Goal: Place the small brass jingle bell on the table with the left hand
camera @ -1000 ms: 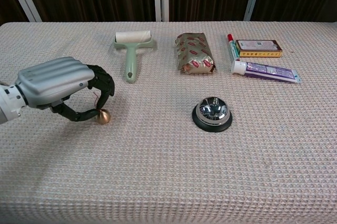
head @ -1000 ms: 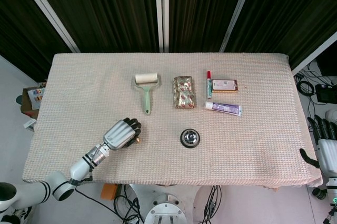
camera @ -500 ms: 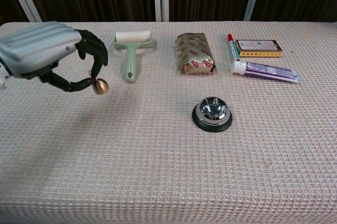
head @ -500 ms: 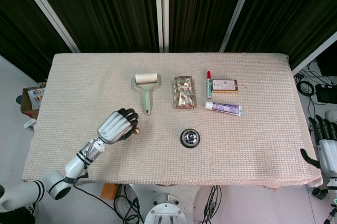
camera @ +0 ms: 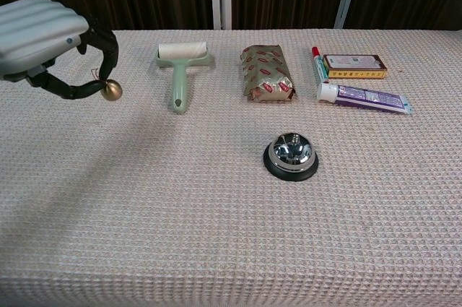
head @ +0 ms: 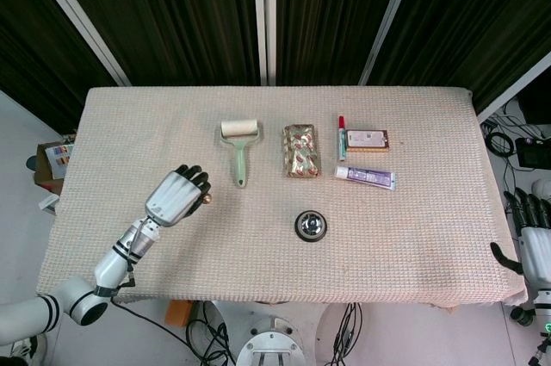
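Note:
My left hand (head: 176,195) (camera: 45,43) is raised above the left part of the table and pinches the small brass jingle bell (camera: 110,90) (head: 207,201) between thumb and a fingertip. The bell hangs clear of the cloth, left of the lint roller. Only part of my right hand (head: 534,241) shows, at the right edge of the head view, off the table, fingers extended and holding nothing.
On the woven tablecloth (head: 258,237) lie a green lint roller (head: 238,149) (camera: 180,72), a foil packet (head: 301,150) (camera: 267,73), a red-capped marker (head: 342,137), a flat box (head: 368,139), a toothpaste tube (head: 365,177) and a call bell (head: 311,226) (camera: 290,155).
My left hand lifted the jingle bell off the cloth and carried it up and to the left, away from the call bell. The right hand stayed still.

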